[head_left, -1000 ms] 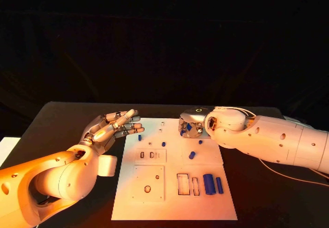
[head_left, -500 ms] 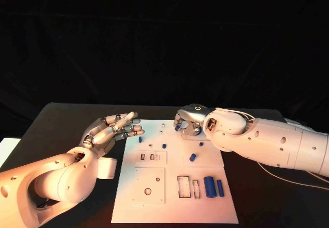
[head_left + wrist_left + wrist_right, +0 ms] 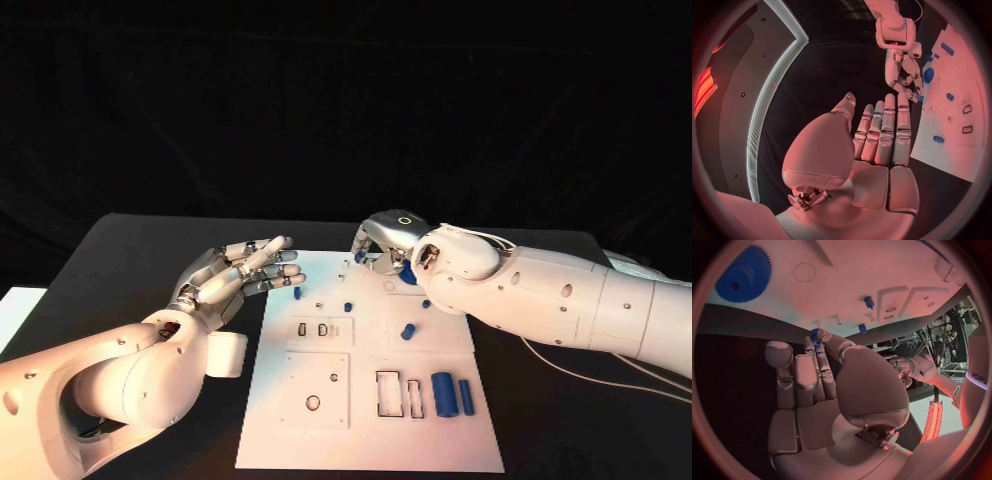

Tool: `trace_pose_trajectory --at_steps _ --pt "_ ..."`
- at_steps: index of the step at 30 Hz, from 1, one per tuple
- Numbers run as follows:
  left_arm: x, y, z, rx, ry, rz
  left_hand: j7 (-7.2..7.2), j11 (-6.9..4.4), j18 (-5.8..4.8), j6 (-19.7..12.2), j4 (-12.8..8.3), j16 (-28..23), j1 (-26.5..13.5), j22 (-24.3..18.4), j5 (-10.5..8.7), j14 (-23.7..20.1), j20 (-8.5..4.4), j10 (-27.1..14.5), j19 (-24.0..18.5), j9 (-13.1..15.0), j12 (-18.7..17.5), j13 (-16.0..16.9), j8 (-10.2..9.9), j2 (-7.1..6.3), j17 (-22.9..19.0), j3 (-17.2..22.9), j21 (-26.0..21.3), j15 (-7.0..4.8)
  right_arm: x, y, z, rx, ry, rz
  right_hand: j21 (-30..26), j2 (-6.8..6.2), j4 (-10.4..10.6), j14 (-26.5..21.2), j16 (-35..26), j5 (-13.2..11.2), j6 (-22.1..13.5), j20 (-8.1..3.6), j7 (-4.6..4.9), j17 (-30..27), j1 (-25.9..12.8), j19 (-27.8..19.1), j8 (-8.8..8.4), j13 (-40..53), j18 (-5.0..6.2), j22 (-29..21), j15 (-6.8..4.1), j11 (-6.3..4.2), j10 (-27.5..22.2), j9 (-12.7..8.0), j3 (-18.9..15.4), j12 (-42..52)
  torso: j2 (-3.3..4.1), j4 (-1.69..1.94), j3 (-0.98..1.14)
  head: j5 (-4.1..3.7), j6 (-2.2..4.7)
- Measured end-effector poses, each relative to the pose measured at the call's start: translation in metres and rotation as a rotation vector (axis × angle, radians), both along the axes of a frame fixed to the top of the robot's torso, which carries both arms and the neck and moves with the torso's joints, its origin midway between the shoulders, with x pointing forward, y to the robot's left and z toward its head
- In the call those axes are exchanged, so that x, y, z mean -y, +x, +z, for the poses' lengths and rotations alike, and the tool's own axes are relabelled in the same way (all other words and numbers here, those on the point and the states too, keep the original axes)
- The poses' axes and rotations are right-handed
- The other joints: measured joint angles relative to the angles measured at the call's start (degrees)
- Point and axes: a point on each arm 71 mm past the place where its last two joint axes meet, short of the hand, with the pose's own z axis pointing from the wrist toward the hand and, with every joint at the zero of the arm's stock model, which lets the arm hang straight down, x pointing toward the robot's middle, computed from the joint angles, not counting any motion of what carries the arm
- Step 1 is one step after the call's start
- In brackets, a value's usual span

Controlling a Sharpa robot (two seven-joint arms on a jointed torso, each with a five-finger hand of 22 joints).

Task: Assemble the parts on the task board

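The white task board [image 3: 368, 440] lies in the middle of the black table. My right hand [image 3: 384, 249] hovers over the board's far edge and pinches a small blue toothed part [image 3: 814, 333] between thumb and fingertip; the same part [image 3: 361, 257] peeks out at the fingers. Close behind that hand a large blue gear [image 3: 743, 275] sits on the board [image 3: 848, 270]. My left hand [image 3: 238, 272] hangs beside the board's left edge, palm sideways, fingers spread, holding nothing. Small blue pegs [image 3: 348, 306] and a short blue piece [image 3: 408, 330] are on the board's middle.
Two blue cylinders [image 3: 443, 393] lie side by side near the board's front right, beside rectangular slots [image 3: 387, 392]. A round hole [image 3: 313, 402] is in the front left plate. My right forearm [image 3: 562, 300] crosses the board's far right corner.
My right hand has moved left and away toward the board's far edge, with the small blue part at its fingertips. The left hand has barely moved.
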Motion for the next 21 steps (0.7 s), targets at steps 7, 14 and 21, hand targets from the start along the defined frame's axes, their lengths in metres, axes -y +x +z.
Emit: trace_pose_trajectory --at_steps 7,14,21 --pt "0.001 0.0 0.001 0.001 -0.004 -0.006 0.0 0.0 0.0 0.0 0.0 0.0 0.0 0.0 0.0 0.0 0.0 0.0 0.0 0.0 0.0 0.0 0.0 0.0 -0.01 0.0 0.0 0.0 -0.009 0.005 -0.001 0.005 0.007 0.0 0.21 0.0 0.07 0.0 0.05 0.0 -0.19 0.08 0.17 0.16 0.0 -0.09 0.0 -0.04 0.0 0.1 0.0 0.01 -0.01 0.0 0.07 -0.08 0.14 0.13 -0.07 0.08 0.0" --pt "0.002 0.0 0.003 0.003 -0.007 -0.009 0.0 0.0 0.0 0.0 0.0 0.0 0.0 0.01 0.0 0.0 0.0 0.0 0.0 0.0 0.0 0.0 0.0 0.0 -0.01 0.0 0.0 0.0 -0.015 0.009 -0.004 -0.001 0.006 -0.003 0.21 -0.01 0.08 0.0 0.28 0.0 -0.19 0.08 0.18 0.25 -0.01 -0.09 -0.16 -0.04 0.0 0.15 0.0 0.22 -0.23 -0.02 0.07 -0.25 0.21 0.15 -0.12 0.3 -0.04" --pt "0.003 -0.001 0.004 0.005 -0.01 -0.014 0.0 0.0 0.0 0.0 0.0 0.0 0.0 0.01 0.0 0.0 0.0 0.0 0.0 0.01 0.0 0.0 0.0 0.0 -0.01 0.0 0.0 0.0 -0.019 0.012 -0.007 -0.012 0.002 -0.006 0.21 -0.01 0.22 0.0 0.28 -0.01 -0.21 0.29 0.18 0.32 -0.01 -0.29 -0.22 -0.03 0.01 0.15 0.01 0.15 -0.5 -0.09 0.21 -0.39 0.25 0.16 -0.16 0.36 -0.2"
